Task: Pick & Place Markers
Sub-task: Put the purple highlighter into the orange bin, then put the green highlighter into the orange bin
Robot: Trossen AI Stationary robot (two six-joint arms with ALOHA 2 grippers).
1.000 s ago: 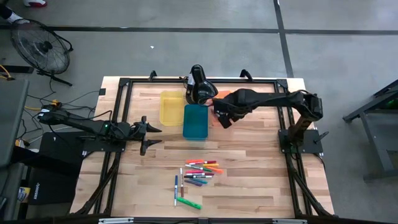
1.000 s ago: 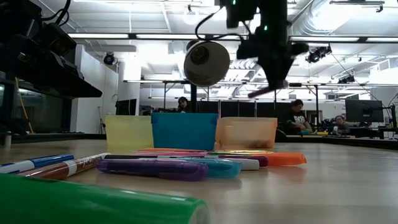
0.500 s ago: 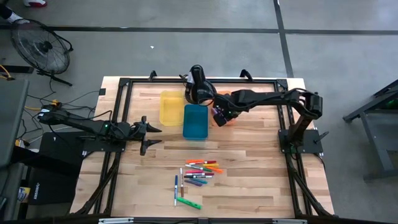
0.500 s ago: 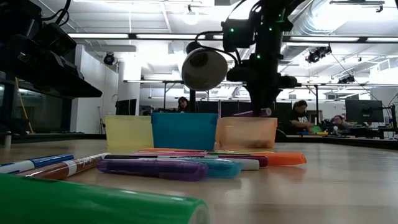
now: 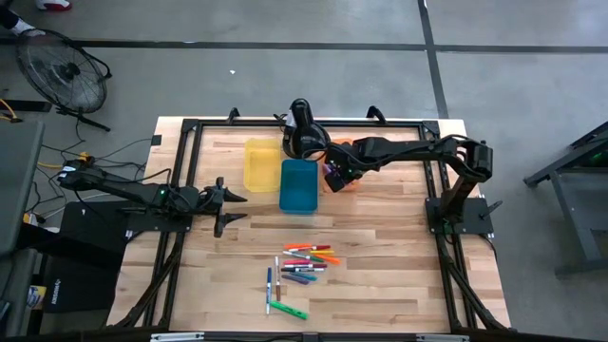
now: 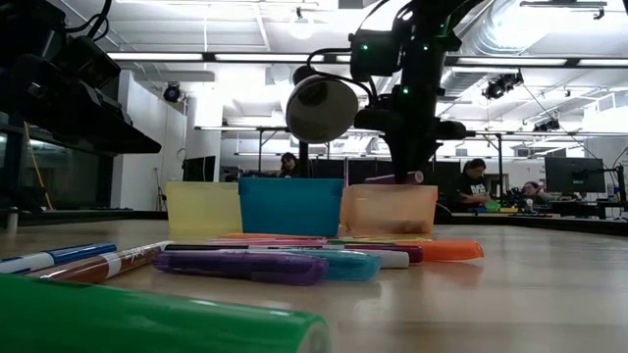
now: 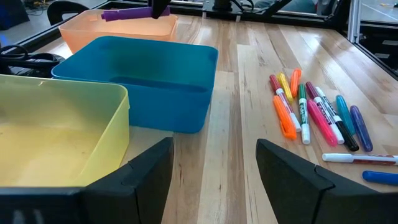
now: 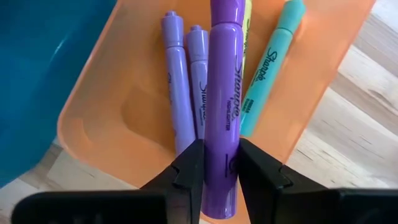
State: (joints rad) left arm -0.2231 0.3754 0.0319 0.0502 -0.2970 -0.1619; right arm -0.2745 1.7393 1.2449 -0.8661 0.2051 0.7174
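Pinching a purple marker (image 8: 222, 118) between narrow fingers, the right gripper (image 8: 217, 163) hangs over the orange bin (image 8: 99, 118), where two lilac markers and a teal one already lie. Near the table's (image 5: 380, 285) front edge the other markers (image 5: 302, 266) lie loose. Off toward the left edge, the left gripper (image 5: 231, 209) waits, fingers wide.

The wooden table (image 5: 380, 247) carries yellow (image 5: 260, 163), blue (image 5: 298, 185) and orange bins (image 5: 339, 180) and loose markers (image 5: 302, 267).
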